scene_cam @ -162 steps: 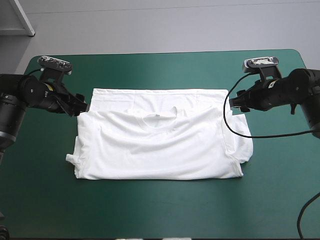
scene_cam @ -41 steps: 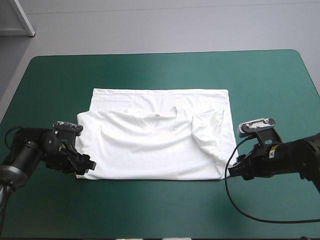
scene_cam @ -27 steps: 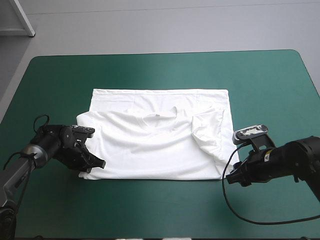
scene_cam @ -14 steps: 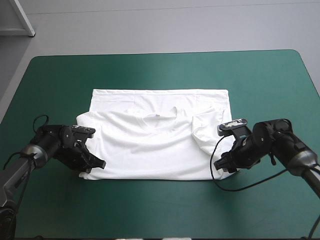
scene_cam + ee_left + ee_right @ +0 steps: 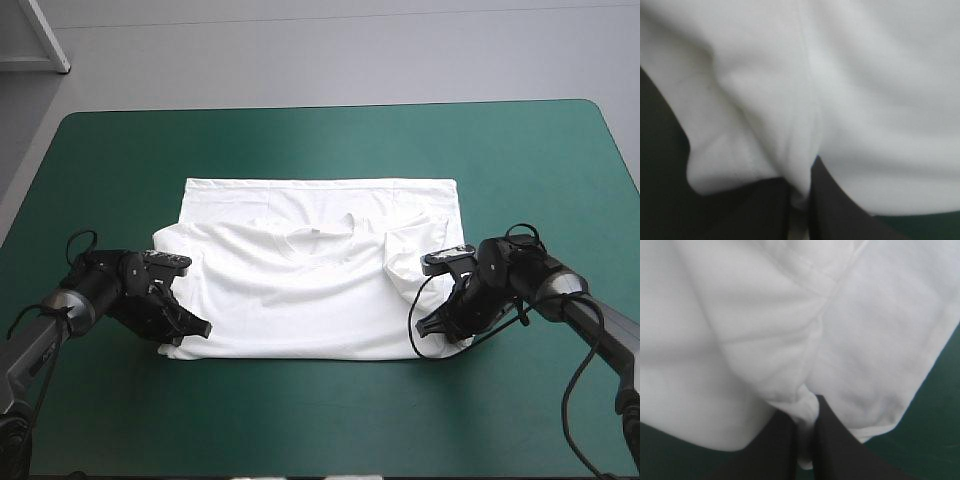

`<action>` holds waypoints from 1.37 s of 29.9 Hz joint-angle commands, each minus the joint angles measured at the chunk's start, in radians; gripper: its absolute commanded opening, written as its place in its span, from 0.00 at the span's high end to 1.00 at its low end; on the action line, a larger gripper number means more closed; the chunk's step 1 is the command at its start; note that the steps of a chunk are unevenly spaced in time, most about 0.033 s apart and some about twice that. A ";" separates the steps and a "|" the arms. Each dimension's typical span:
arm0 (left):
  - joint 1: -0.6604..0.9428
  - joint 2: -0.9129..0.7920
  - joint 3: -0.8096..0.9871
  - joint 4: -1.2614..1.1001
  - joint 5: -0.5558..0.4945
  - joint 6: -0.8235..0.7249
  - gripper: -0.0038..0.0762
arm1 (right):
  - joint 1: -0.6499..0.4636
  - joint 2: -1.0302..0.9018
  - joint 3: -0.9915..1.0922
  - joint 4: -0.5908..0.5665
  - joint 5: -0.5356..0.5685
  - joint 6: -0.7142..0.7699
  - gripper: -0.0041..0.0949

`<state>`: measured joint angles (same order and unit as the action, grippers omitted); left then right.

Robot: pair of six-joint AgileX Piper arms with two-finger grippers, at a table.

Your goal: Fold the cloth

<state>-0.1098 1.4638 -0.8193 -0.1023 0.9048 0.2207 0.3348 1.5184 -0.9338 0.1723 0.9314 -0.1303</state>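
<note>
From above, the T-shirt point(image 5: 310, 290) lies flat mid-table on the teal-green cover point(image 5: 300, 140), one layer doubled over another with the collar showing and the sleeves turned in. The left gripper point(image 5: 188, 328) sits at its near left corner, the right gripper point(image 5: 425, 325) at its near right corner. In the left wrist view, the black fingers point(image 5: 840, 212) are all but closed, pinching a ridge of white cloth. The right wrist view shows the same: fingers point(image 5: 840, 450) nipped on a hemmed fold. The first fold looks done, and further folds into a bundle seem to remain.
</note>
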 commanded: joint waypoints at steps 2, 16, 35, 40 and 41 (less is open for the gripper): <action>0.000 0.007 0.003 0.001 -0.067 0.003 0.93 | 0.004 -0.033 -0.022 -0.028 -0.008 0.001 0.97; 0.000 -0.183 -0.061 0.065 0.039 -0.036 0.93 | 0.004 -0.194 -0.022 -0.107 0.075 0.130 0.97; 0.001 0.131 -0.703 0.054 0.115 -0.004 0.93 | 0.000 -0.010 -0.449 -0.271 -0.212 0.190 0.97; 0.001 0.274 -0.906 0.072 0.138 -0.002 0.93 | -0.032 0.138 -0.638 -0.282 -0.208 0.196 0.97; 0.001 0.297 -0.941 0.082 0.144 -0.002 0.93 | -0.048 0.167 -0.672 -0.278 -0.208 0.199 0.97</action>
<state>-0.1098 1.7565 -1.6470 -0.0394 1.0625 0.2228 0.3202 1.6654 -1.4994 -0.0913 0.7719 0.0624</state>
